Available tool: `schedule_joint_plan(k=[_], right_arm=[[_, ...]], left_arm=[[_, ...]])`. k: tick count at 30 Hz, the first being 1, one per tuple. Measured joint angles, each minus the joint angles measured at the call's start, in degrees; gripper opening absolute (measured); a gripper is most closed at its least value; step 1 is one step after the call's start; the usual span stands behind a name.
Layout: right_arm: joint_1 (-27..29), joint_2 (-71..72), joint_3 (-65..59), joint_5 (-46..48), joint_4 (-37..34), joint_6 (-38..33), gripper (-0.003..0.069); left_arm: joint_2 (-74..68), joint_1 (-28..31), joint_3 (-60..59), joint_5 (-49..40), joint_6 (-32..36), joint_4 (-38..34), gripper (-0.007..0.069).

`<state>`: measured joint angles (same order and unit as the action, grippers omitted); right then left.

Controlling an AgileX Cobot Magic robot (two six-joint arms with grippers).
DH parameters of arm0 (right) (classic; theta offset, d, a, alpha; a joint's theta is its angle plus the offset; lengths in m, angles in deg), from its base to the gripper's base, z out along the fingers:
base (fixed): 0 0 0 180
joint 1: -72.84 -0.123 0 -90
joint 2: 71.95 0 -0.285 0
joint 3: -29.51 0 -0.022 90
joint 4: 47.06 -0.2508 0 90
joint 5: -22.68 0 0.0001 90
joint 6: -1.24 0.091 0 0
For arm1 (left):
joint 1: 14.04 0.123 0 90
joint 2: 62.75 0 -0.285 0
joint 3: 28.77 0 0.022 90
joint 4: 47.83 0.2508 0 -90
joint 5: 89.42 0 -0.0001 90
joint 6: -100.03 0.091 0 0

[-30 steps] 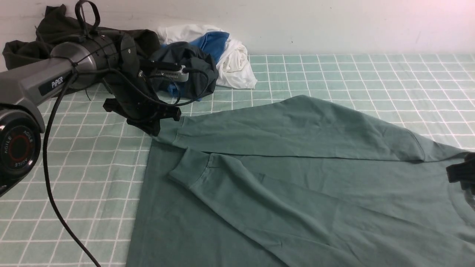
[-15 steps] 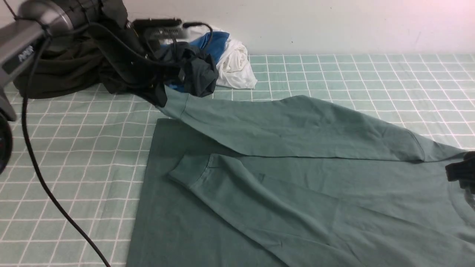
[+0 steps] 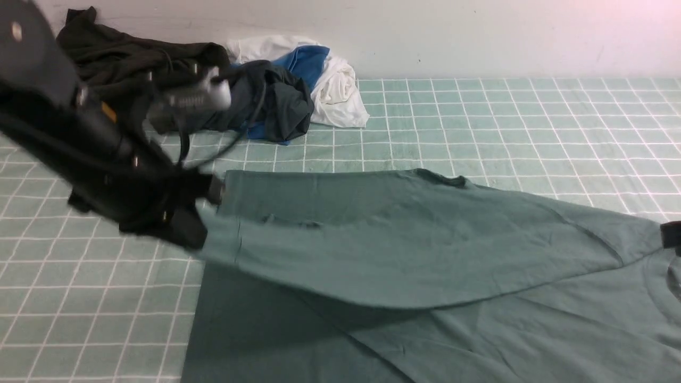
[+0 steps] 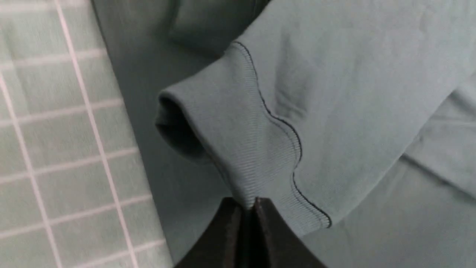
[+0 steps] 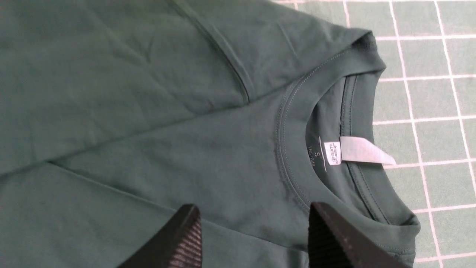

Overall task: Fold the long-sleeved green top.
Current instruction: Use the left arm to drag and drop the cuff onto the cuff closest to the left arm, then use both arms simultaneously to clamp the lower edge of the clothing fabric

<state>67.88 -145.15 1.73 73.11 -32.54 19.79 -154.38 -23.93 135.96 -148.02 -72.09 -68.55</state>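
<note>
Matt knit top [image 3: 425, 239], ribbed cuff [image 4: 256, 156]

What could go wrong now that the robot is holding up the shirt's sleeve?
The left pincer pinches only the edge of the sleeve cuff, so it might slip free. The right pincer hangs open over the collar, holding nothing, so a tug could drag the whole green top and crease it.
</note>
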Motion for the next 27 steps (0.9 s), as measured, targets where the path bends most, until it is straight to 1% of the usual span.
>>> schedule_joint_plan(k=[2, 3, 4, 6, 7, 9, 11, 12, 13, 14, 15, 16, 17, 18, 21, 24, 27], right_arm=[[-1.2, 1.1, 0.0, 0.1, -0.4, -0.4, 0.0371], [-1.2, 1.1, 0.0, 0.1, -0.4, -0.4, 0.0371], [-2.1, 1.4, 0.0, 0.3, -0.6, -0.6, 0.0371], [-5.8, 2.2, 0.1, 2.3, -0.6, -1.2, 0.0371], [-7.1, 2.5, 0.3, 3.5, -0.6, -1.4, 0.0371], [-10.8, 3.4, 1.2, 7.4, -0.6, -1.7, 0.0371], [-15.0, 4.9, 2.4, 12.0, -0.6, -2.3, 0.0371], [-16.8, 5.5, 2.7, 13.2, -0.9, -2.8, 0.0371], [-19.0, 6.2, 3.0, 14.9, -1.3, -3.4, 0.0371], [-19.5, 6.4, 3.0, 15.3, -1.4, -3.4, 0.0371], [-22.8, 7.7, 3.1, 17.9, -2.8, -4.8, 0.0371], [-23.6, 7.8, 3.2, 18.2, -3.0, -4.9, 0.0371], [-26.1, 8.7, 3.2, 19.7, -4.8, -6.1, 0.0371], [-27.9, 9.4, 3.2, 20.4, -6.0, -6.9, 0.0371], [-30.9, 10.0, 3.3, 20.8, -7.5, -7.8, 0.0371], [-31.5, 10.0, 3.3, 20.6, -8.0, -8.1, 0.0371], [-31.6, 10.0, 3.4, 19.4, -8.0, -8.3, 0.0371]], left_arm=[[2.2, -1.7, -9.1, 4.2, 1.6, -0.2, 0.0053], [2.3, -1.9, -9.1, 4.5, 1.7, -0.2, 0.0053], [2.7, -2.6, -12.1, 5.7, 2.4, -0.3, 0.0078], [2.9, -3.6, -15.9, 6.4, 4.3, -0.2, 0.0173], [3.0, -3.7, -16.2, 6.2, 4.8, -0.1, 0.0209], [3.8, -4.0, -15.7, 4.5, 7.5, 0.2, 0.0307], [5.1, -5.0, -14.4, 0.5, 11.0, 0.9, 0.0377], [5.8, -6.0, -13.9, -1.1, 12.2, 1.3, 0.0393], [6.5, -7.8, -13.9, -2.8, 13.4, 1.9, 0.0407], [6.7, -8.3, -13.9, -3.0, 13.5, 1.9, 0.0408], [7.5, -13.0, -14.3, -5.0, 15.2, 3.1, 0.0415], [7.5, -13.6, -14.5, -5.1, 15.4, 3.5, 0.0417], [7.8, -19.4, -15.8, -5.7, 16.4, 5.4, 0.0418], [7.7, -23.8, -17.4, -5.6, 16.8, 7.6, 0.0418], [7.1, -33.3, -22.4, -3.6, 17.0, 13.8, 0.042], [7.1, -38.8, -26.3, -0.4, 17.0, 16.9, 0.042], [7.1, -41.8, -29.2, 3.2, 17.0, 17.6, 0.042]])
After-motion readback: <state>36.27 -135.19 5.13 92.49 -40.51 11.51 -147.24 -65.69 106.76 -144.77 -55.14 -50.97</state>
